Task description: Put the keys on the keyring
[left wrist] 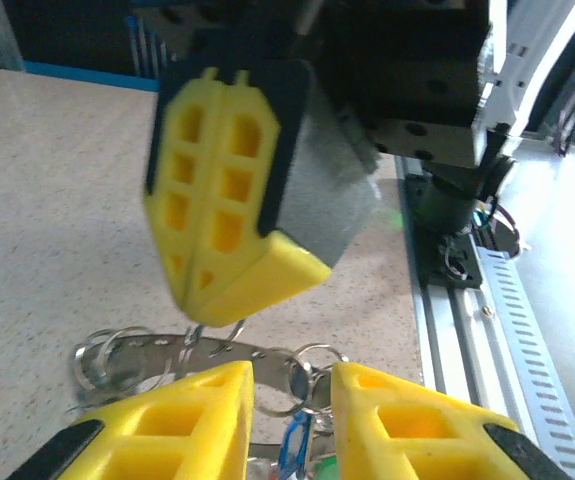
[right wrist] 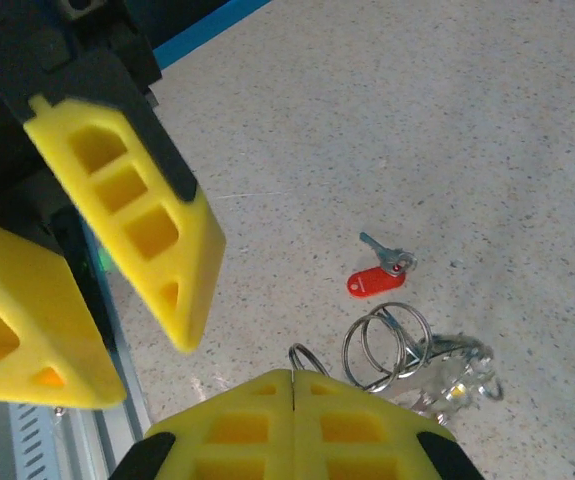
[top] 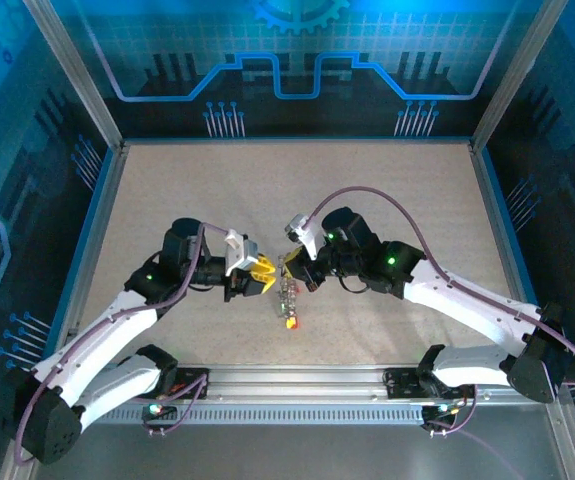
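Note:
My right gripper (top: pixel 294 268) is shut, and its yellow fingers (left wrist: pixel 222 200) pinch the top of the keyring (left wrist: pixel 157 350), a grey flat metal band that hangs well above the table. Small wire split rings (left wrist: pixel 312 372) dangle from the band, with a blue key head (left wrist: pixel 295 447) below them. My left gripper (left wrist: pixel 292 400) is open, its two fingertips on either side of one split ring with a narrow gap. In the right wrist view my right gripper (right wrist: pixel 294 415) has a wire loop (right wrist: pixel 305 355) coming out of it. A red-headed key (right wrist: pixel 377 281) lies loose on the table.
The speckled beige tabletop (top: pixel 217 190) stretches free behind both arms. A metal rail (top: pixel 297 385) runs along the near edge. Blue-lit walls (top: pixel 297 70) enclose the table at the back and sides.

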`<state>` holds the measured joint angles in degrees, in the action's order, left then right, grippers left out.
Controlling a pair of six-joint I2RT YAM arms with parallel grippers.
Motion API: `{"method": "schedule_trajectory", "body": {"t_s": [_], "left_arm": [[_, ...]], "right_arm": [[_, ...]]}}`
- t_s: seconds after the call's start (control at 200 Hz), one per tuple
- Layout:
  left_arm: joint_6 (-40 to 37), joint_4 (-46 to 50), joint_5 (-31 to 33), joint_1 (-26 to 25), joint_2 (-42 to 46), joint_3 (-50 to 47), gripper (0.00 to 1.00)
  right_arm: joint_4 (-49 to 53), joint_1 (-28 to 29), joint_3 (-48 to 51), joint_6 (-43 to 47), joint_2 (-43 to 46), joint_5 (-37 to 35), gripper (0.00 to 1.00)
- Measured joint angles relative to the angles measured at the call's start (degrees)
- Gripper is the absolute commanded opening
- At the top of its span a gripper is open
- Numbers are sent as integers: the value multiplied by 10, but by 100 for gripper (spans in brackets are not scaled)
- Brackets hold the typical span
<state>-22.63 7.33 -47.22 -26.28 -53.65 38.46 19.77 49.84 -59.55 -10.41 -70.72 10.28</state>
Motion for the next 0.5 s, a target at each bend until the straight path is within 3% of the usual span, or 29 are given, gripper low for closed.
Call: {"method": "schedule_trajectory", "body": {"t_s": [0.275, 0.5], "left_arm": [[-35, 22, -10, -2, -9, 0, 21], [-45, 28, -12, -2, -33, 0, 27]], "right_arm": [[-14, 0, 2, 11, 4, 43, 0], [-14, 0, 3, 19, 4, 60, 0]]}}
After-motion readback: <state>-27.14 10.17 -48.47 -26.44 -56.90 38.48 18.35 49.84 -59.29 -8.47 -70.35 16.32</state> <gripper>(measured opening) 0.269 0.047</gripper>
